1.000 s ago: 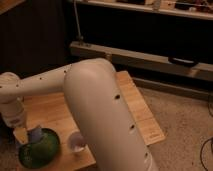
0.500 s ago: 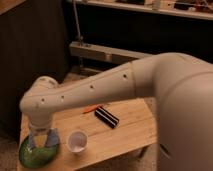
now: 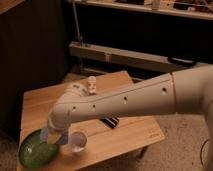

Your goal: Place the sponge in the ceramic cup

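Note:
The ceramic cup (image 3: 77, 142), small, round and white, stands near the front edge of the wooden table (image 3: 135, 135). My gripper (image 3: 55, 136) points down just left of the cup, over the right rim of the green plate (image 3: 36, 151). The pale blue-grey sponge (image 3: 63, 139) shows at the fingers and appears pinched between them, its right end close to the cup's rim. My white arm crosses the picture from the right and hides part of the tabletop.
A black ridged block (image 3: 111, 121) lies on the table just behind the arm, partly covered by it. A small white object (image 3: 91, 86) stands near the table's far edge. Dark shelving and a low rail run behind the table.
The arm has swung lower across the picture. The gripper with the sponge has shifted a little right, from over the plate toward the cup. Cup, plate and block have not moved.

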{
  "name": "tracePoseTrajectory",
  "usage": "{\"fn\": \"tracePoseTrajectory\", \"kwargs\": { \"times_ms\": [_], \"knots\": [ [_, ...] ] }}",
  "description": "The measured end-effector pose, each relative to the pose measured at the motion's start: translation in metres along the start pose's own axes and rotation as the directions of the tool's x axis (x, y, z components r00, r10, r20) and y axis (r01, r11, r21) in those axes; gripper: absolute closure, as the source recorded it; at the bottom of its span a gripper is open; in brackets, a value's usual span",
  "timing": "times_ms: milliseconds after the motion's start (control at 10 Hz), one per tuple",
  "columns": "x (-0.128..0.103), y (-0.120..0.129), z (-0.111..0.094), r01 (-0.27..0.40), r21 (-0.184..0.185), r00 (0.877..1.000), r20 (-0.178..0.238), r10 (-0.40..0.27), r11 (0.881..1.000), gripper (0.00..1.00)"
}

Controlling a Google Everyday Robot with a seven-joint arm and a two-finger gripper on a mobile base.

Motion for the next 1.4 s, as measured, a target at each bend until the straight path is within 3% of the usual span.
{"fn": "tracePoseTrajectory", "kwargs": {
  "times_ms": [400,700,900,1000,1100,1400],
  "knots": [
    [0.015,-0.029,-0.010,-0.106,-0.032,0.994,0.024,0.107,0.994,1.00],
    [0.025,-0.030,-0.019,-0.175,-0.063,0.976,0.117,0.181,0.983,1.00],
    [0.029,-0.028,-0.005,-0.197,-0.120,0.956,0.198,0.218,0.973,1.00],
    [0.033,-0.026,-0.001,-0.204,-0.132,0.949,0.218,0.229,0.970,1.00],
    [0.037,-0.022,-0.001,-0.213,-0.144,0.943,0.228,0.242,0.966,1.00],
    [0.037,-0.018,-0.015,-0.215,-0.151,0.945,0.218,0.245,0.965,1.00]
  ]
}}
